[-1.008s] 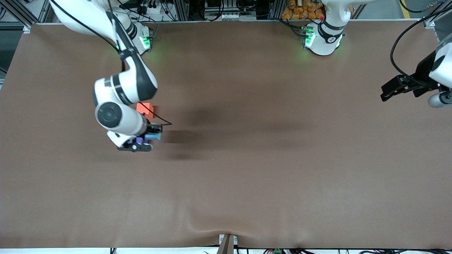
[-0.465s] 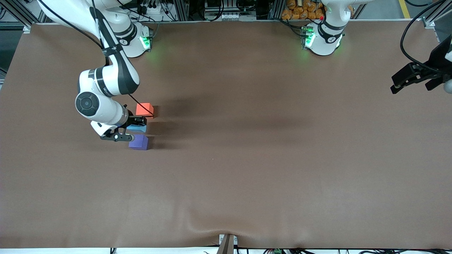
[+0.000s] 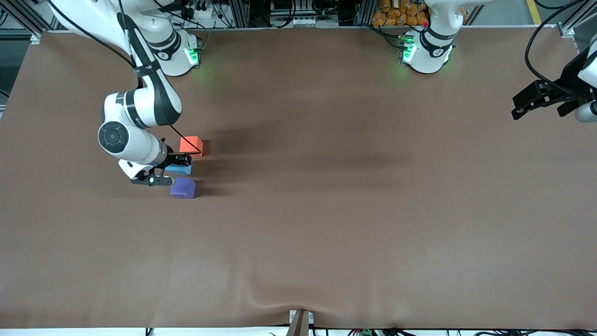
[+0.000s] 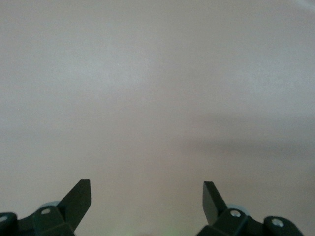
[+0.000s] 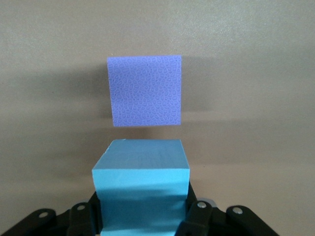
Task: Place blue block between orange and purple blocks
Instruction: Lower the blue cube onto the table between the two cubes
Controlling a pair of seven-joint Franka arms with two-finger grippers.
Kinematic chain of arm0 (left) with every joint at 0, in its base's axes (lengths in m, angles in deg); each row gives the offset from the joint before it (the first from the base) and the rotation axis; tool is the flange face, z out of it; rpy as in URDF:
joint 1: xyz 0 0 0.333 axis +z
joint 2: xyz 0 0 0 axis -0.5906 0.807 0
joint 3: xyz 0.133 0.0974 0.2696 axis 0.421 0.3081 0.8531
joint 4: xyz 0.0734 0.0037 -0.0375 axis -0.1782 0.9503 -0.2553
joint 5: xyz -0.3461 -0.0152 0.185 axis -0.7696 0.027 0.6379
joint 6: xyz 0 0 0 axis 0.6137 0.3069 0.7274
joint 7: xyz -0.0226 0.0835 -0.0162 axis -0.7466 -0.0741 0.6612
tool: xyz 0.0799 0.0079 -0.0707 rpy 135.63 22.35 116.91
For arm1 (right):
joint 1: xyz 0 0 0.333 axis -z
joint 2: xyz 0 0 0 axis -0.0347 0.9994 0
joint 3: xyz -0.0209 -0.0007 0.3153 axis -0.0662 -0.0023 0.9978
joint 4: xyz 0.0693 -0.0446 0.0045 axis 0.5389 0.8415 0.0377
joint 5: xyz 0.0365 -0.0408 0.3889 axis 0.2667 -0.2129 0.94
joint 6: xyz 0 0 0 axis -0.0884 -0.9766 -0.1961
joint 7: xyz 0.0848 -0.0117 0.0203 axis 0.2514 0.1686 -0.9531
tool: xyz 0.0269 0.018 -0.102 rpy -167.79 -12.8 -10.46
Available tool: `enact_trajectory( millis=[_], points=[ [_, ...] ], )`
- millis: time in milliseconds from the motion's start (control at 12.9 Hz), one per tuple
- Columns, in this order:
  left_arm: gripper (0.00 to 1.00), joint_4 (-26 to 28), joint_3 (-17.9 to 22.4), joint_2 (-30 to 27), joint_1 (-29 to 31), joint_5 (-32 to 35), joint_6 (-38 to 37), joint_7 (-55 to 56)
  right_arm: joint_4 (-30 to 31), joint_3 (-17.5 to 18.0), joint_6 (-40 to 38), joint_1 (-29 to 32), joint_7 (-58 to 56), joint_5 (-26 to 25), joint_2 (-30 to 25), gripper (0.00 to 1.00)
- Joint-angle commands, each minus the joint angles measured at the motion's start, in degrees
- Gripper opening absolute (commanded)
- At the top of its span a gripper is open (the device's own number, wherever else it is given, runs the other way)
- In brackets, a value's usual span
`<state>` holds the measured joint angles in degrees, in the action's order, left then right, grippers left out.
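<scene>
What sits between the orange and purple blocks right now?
The blue block, gripped in the right gripper, sits between the orange block and purple block, as the front view shows.

even, fairly bright light falls on the brown tabletop [image 3: 326, 224] in the front view, with no glare. soft, blurred shadows stretch from the blocks and the right arm toward the left arm's end. green lamps glow at both arm bases. the left wrist view looks pale and washed out. the right wrist view is sharp: the purple block [image 5: 145, 91] shows its surface texture.
</scene>
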<state>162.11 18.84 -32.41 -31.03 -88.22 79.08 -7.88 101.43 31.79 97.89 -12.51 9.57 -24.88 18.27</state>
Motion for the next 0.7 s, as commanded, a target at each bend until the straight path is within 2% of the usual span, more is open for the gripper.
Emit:
enact_trajectory(
  millis=[0, 155, 620],
  points=[
    [1.00, 2.5, -0.2, -2.9, 0.4, 1.0, -0.2, -0.9, 3.3, 0.6, 2.6, 0.5, -0.5, -0.5, -1.7, 0.18],
    [1.00, 2.5, -0.2, -2.9, 0.3, 1.0, -0.8, -0.2, 5.0, 0.5, 6.1, 0.7, -0.6, -0.5, -1.5, 0.19],
    [1.00, 2.6, -0.3, -3.3, 0.2, 0.9, -1.0, -1.1, 5.2, 0.6, 8.4, 0.4, -0.5, -0.5, 0.1, 0.19]
  ],
)
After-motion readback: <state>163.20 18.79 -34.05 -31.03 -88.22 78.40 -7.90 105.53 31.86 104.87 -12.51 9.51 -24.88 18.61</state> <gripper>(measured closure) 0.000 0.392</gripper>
